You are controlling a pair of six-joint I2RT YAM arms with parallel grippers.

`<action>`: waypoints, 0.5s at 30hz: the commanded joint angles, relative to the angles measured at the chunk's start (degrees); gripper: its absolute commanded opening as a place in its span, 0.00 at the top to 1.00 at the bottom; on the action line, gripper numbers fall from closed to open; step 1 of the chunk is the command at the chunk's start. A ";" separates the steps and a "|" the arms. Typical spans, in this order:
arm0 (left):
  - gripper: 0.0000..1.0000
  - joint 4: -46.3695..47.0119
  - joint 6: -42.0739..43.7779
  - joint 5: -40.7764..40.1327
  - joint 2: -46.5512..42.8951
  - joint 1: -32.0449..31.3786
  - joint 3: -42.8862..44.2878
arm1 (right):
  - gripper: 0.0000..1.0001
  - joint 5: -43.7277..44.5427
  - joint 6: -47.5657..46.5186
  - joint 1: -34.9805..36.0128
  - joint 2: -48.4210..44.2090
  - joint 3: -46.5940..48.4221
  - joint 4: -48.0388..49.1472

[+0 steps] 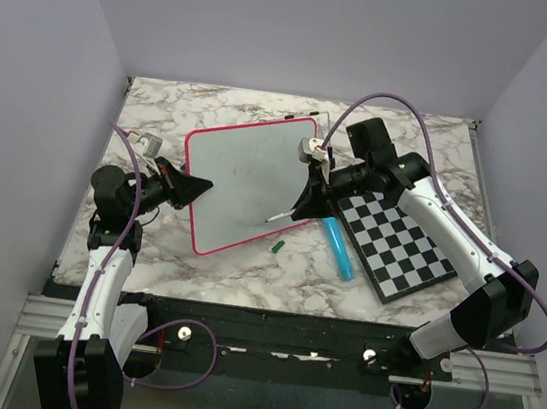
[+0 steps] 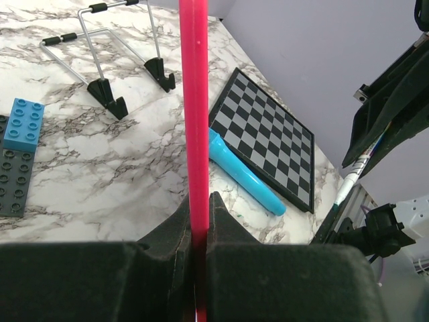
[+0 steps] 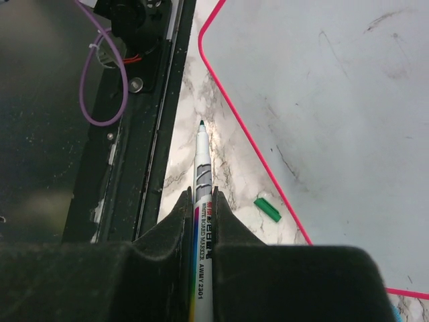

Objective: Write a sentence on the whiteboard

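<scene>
Top view: whiteboard (image 1: 247, 176), mid-surface (image 1: 244, 271), between my two arms. I judge it light, stiff and slick-faced, best taken by its pink frame.
Left wrist: left jaws pinching that frame's edge.
Right wrist: right jaws pinching the marker (image 3: 202, 174) by its barrel, its tip over bare surface just beside the frame. The green cap (image 3: 267, 208) lies near. No words visible yet.

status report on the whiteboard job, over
Both shut: left gripper on whiteboard frame, right gripper on uncapped marker. Tip off the board, over table; no sentence visible. Loose green cap beside frame, nothing on the board.
</scene>
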 commanded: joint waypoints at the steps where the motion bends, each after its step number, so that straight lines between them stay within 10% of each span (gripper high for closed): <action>1: 1.00 5.87 -0.89 -0.34 -1.78 -0.23 0.34 | 0.99 1.83 2.14 1.16 1.51 3.31 0.78; 15: 1.00 6.40 -0.97 -0.07 -1.69 -0.32 0.16 | 0.99 1.49 10.05 3.35 5.20 10.26 6.85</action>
